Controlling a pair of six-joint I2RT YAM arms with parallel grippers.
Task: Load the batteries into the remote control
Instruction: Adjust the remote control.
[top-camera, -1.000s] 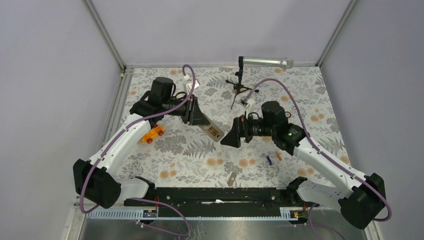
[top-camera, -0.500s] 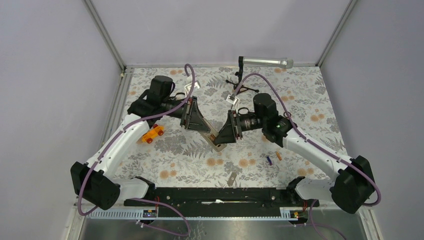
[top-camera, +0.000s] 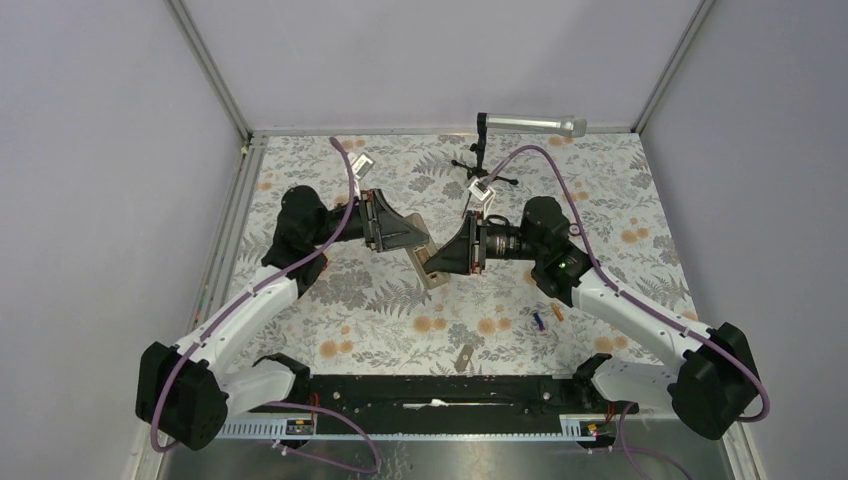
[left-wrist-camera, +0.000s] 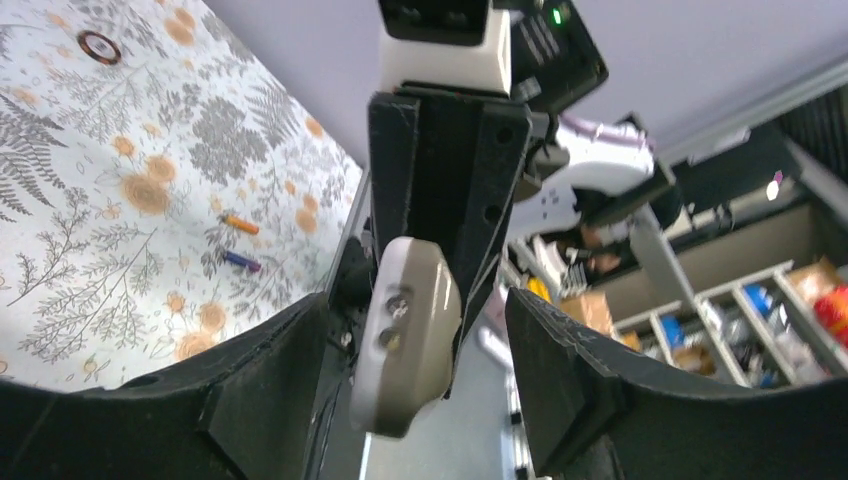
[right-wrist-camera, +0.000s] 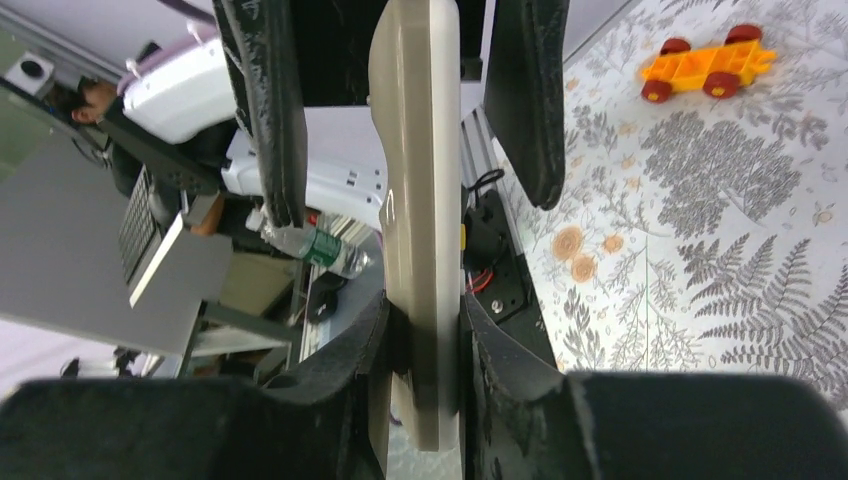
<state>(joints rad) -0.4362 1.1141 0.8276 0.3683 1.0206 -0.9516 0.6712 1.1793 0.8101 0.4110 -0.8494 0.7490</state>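
Note:
The remote control (top-camera: 431, 267) hangs in mid-air over the middle of the table, between both arms. My right gripper (top-camera: 444, 262) is shut on one end of it; in the right wrist view the remote control (right-wrist-camera: 420, 200) is pinched edge-on between the right gripper (right-wrist-camera: 425, 370) pads. My left gripper (top-camera: 417, 240) stands open around the other end. In the left wrist view the remote control (left-wrist-camera: 405, 330) sits between the spread jaws of the left gripper (left-wrist-camera: 415, 390), with gaps on both sides. The orange battery (top-camera: 558, 312) and blue battery (top-camera: 538, 321) lie on the cloth at the front right.
A silver microphone (top-camera: 530, 125) on a black stand is at the back. An orange toy car (right-wrist-camera: 708, 68) lies on the cloth to the left. A small tan piece (top-camera: 463, 357) rests near the front rail. Both batteries (left-wrist-camera: 240, 224) show beyond the remote.
The right gripper came in from the right and shut on the remote's free end. The left gripper, shut on the remote before, has opened, and its arm has shifted.

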